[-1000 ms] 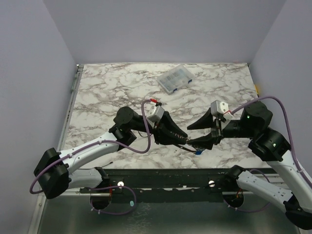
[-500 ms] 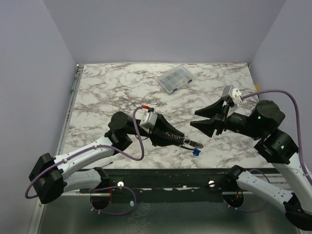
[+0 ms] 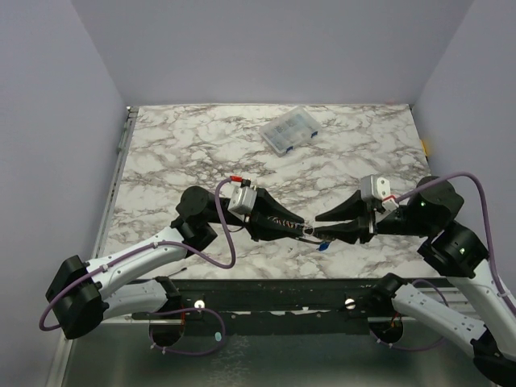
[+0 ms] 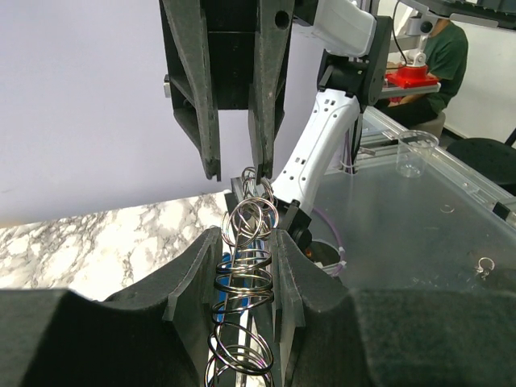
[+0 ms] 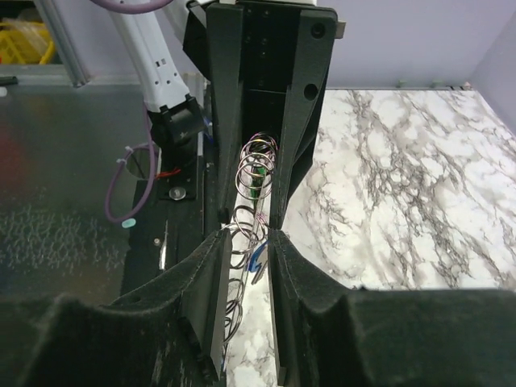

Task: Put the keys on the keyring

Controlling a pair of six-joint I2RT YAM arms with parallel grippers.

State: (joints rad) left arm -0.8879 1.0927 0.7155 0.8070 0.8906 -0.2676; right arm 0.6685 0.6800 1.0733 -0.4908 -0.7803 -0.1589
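Left gripper (image 3: 305,231) clamps the keyring (image 4: 251,216) by its chain; right gripper (image 3: 320,228) flanks the free end, grip unclear, so threading the blue key (image 5: 256,260) just below seems next, needing careful alignment.

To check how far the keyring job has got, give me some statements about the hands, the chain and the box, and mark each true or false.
1. The left hand is clamped on the keyring chain. True.
2. The clear compartment box lies between the two hands. False: it sits toward the far side of the table, apart from both.
3. A blue key shows just below the chain between the hands. True.
4. The right hand is nowhere near the chain. False: its fingers straddle the chain, facing the left hand.
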